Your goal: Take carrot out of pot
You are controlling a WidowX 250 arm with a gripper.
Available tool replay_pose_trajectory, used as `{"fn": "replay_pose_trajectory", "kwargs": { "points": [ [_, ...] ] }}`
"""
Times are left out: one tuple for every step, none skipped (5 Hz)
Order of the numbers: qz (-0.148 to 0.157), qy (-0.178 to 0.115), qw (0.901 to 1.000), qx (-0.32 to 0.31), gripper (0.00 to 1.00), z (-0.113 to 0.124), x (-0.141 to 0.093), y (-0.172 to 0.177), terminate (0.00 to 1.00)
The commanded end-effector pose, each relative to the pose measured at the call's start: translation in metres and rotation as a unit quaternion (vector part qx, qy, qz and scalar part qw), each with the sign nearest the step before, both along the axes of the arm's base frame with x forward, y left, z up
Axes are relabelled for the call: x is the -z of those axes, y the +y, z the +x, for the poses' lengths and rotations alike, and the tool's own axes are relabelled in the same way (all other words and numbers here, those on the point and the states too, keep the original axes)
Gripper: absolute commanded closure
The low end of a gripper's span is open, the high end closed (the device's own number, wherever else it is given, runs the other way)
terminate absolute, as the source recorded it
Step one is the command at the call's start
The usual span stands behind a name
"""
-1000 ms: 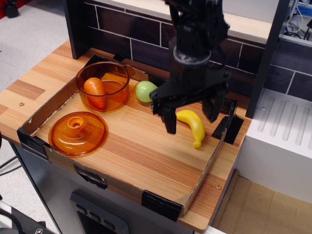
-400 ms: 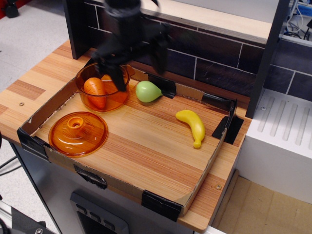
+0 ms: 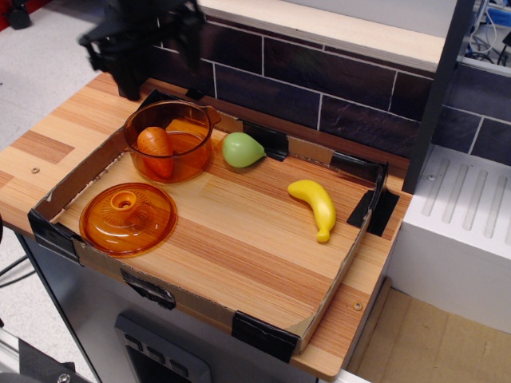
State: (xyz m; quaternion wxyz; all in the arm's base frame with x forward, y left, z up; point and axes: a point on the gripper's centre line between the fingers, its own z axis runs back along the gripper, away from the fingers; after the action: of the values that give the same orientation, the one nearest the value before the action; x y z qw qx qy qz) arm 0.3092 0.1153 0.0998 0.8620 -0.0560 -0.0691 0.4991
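Note:
The orange carrot (image 3: 156, 147) lies inside the translucent amber pot (image 3: 192, 162), which stands at the back left of the cardboard tray. My black gripper (image 3: 158, 68) hangs above and behind the pot, near the back-left corner, blurred by motion. Its fingers are spread wide and hold nothing. It is well clear of the pot's rim.
The flat orange lid (image 3: 128, 218) with a knob lies in front of the pot. A green pear (image 3: 241, 150) sits right of the pot, and a yellow banana (image 3: 314, 205) lies further right. The low cardboard tray wall (image 3: 200, 297) rings them. A dark brick wall (image 3: 319, 76) stands behind.
The gripper has swung from above the banana, leftward over the pot, to above and behind the pot's back-left side. The objects have not moved.

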Motion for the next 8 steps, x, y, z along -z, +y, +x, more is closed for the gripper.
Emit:
{"fn": "replay_pose_trajectory", "kwargs": {
  "points": [
    [0.066,-0.013,0.9975,0.022,0.00,0.007,0.010,0.018,0.00],
    [0.070,-0.002,0.9970,0.034,0.00,0.005,0.024,0.012,0.00],
    [0.079,0.000,0.9958,0.045,0.00,0.002,0.037,0.009,0.00],
    [0.080,0.003,0.9959,0.041,0.00,0.004,0.047,0.009,0.00],
    [0.073,-0.001,0.9968,0.032,0.00,0.005,0.047,0.007,0.00],
    [0.070,-0.002,0.9972,0.027,0.00,0.005,0.049,0.005,0.00],
    [0.077,0.001,0.9968,0.020,0.00,0.006,0.057,0.003,0.00],
    [0.089,-0.001,0.9960,0.011,0.00,0.007,0.065,0.003,0.00]
  ]
}}
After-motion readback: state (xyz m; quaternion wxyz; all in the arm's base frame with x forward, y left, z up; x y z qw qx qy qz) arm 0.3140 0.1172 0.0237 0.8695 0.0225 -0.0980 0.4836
